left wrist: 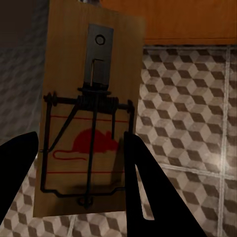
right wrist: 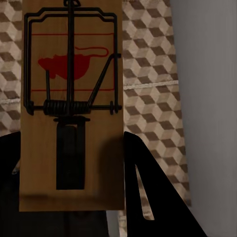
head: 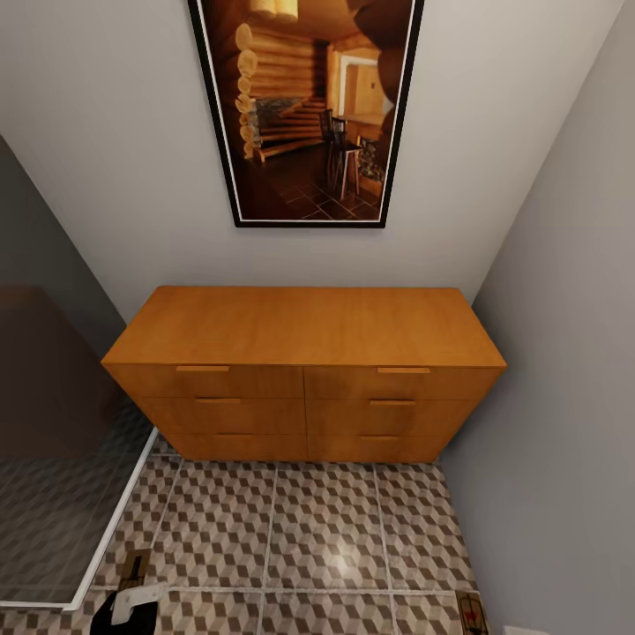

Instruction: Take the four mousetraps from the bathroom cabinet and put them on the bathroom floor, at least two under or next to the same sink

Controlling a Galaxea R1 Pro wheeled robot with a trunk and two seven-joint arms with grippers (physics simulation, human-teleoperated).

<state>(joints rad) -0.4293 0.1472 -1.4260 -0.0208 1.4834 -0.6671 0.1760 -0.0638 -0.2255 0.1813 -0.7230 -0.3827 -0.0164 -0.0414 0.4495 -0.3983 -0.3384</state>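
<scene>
In the left wrist view a wooden mousetrap (left wrist: 89,113) with a red mouse print sits between my left gripper's (left wrist: 81,170) dark fingers (left wrist: 143,182), which are shut on it above the cube-patterned bathroom floor (left wrist: 192,113). My right gripper (right wrist: 69,182) is shut on a second mousetrap (right wrist: 71,98), close to the grey wall. The head view shows the first trap (head: 135,568) at the lower left and the second trap (head: 471,611) at the lower right. The cabinet (head: 304,375) stands ahead with all six drawers closed. The sink is out of view.
A dark-framed picture (head: 304,110) hangs above the cabinet. A tinted glass shower panel (head: 62,494) with a white sill runs along the left. A grey wall (head: 564,397) closes the right side. Tiled floor (head: 317,529) lies between me and the cabinet.
</scene>
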